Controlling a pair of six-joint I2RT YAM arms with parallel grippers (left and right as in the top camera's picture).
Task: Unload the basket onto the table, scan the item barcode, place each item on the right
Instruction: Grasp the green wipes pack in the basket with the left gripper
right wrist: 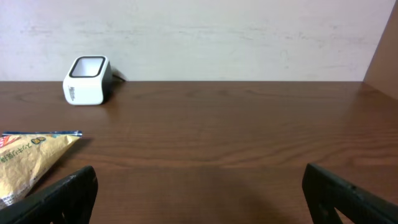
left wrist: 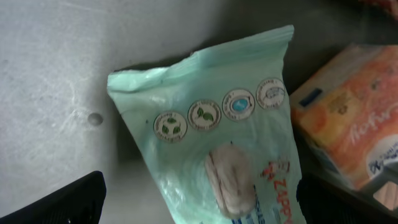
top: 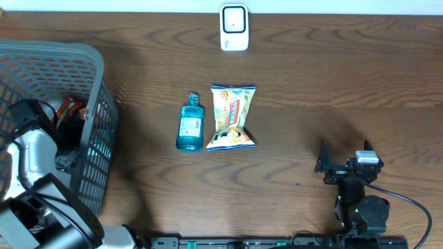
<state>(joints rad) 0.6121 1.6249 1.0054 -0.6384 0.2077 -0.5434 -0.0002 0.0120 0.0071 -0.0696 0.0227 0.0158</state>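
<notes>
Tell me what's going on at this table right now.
The left gripper, open, is down in the grey mesh basket, above a pale green plastic pack that lies beside an orange packet. It grips nothing. The right gripper sits open and empty near the table's front edge. A blue liquid bottle and a yellow snack bag lie mid-table, short of the white barcode scanner.

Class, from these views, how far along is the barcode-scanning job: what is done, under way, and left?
Possibly done: a bottle and a snack bag lie in front of the scanner. In hand: the left gripper, open, hangs inside the basket over a green pack, nothing gripped. Left: grip that pack and show it to the scanner. The right gripper sits open and empty.
</notes>
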